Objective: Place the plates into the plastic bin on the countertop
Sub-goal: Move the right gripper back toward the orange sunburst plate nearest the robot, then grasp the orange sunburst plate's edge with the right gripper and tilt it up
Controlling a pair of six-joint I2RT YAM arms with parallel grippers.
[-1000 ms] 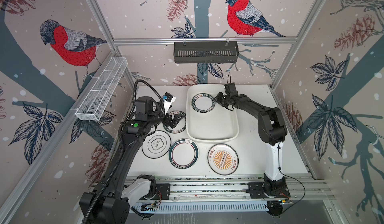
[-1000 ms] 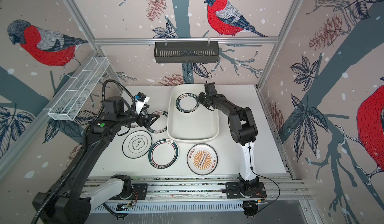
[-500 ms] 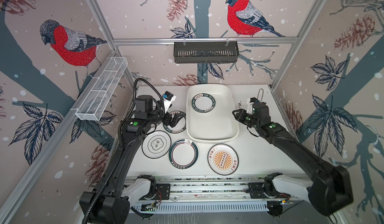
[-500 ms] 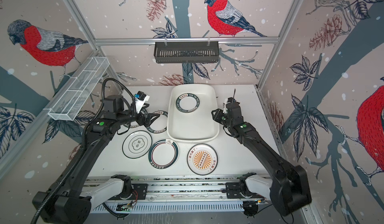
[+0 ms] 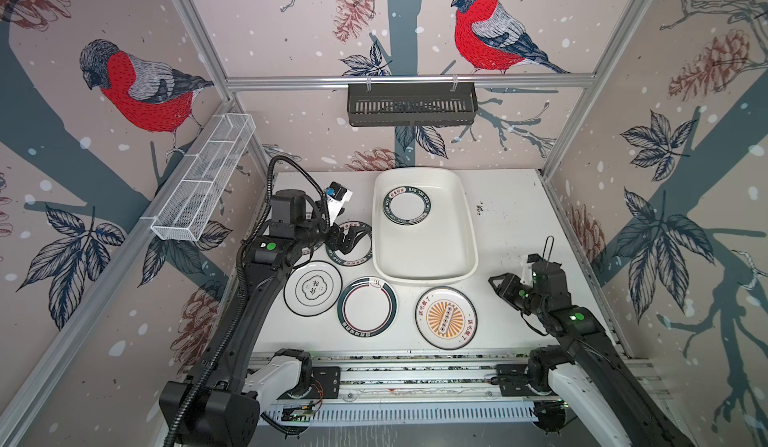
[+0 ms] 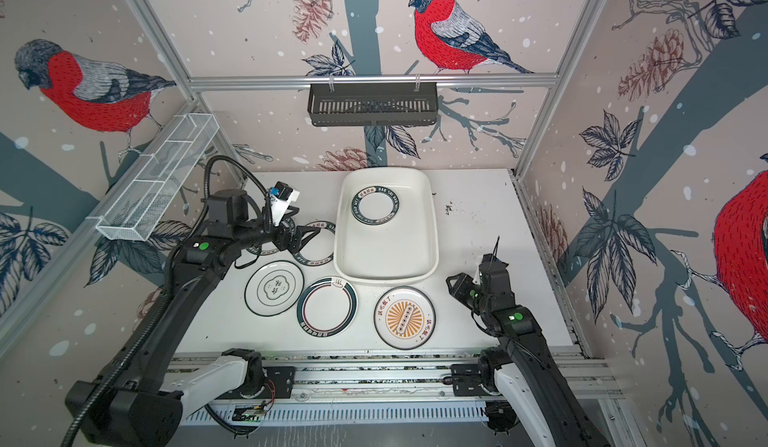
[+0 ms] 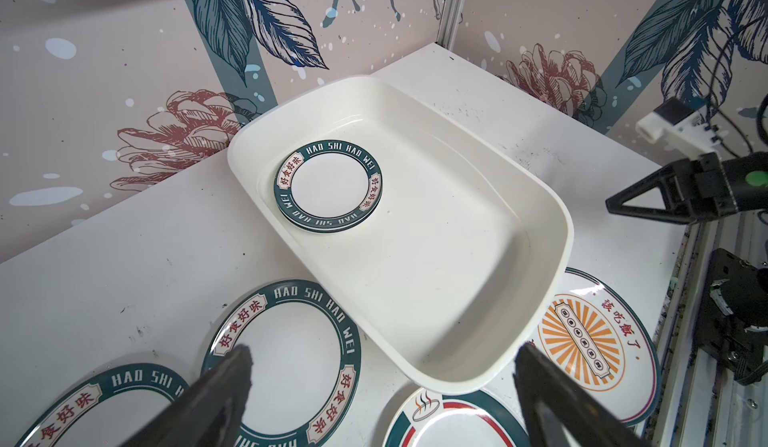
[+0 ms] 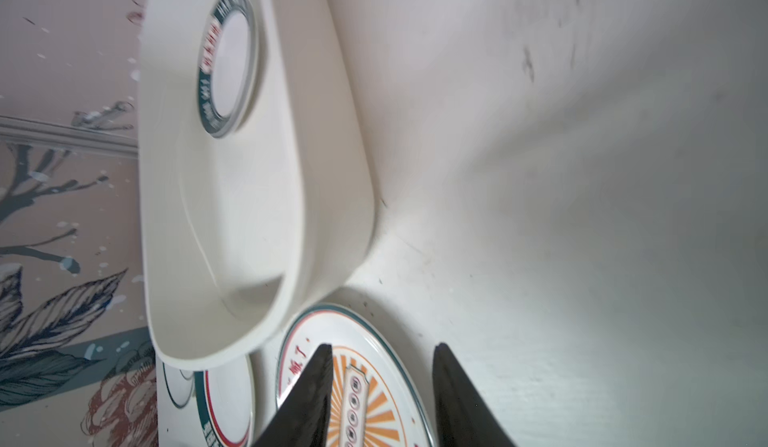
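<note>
The white plastic bin (image 5: 469, 233) (image 7: 557, 224) lies at the back middle of the countertop (image 5: 511, 224). A dark lettered plate (image 5: 406, 206) (image 7: 328, 187) rests in its far end. In front of the bin sit a flower-outline plate (image 5: 312, 288), a green-ringed plate (image 5: 367, 305) and an orange sunburst plate (image 5: 446, 317) (image 8: 374, 386). My left gripper (image 5: 347, 239) (image 7: 382, 353) hangs wide open over a lettered plate (image 7: 291, 349) left of the bin; a second one (image 7: 108, 399) lies beside it. My right gripper (image 5: 500, 285) (image 8: 383, 347) is open and empty, just right of the sunburst plate.
A black slotted basket (image 5: 411, 104) hangs on the back rail. A white wire-mesh tray (image 5: 203, 179) is fixed along the left wall. Aluminium rails (image 5: 415, 366) carrying both arm bases run along the front edge. Patterned walls close in three sides.
My right arm has pulled back from the bin's far end to the front right, beside the sunburst plate, and its jaws have opened a little. The left arm has barely moved.
</note>
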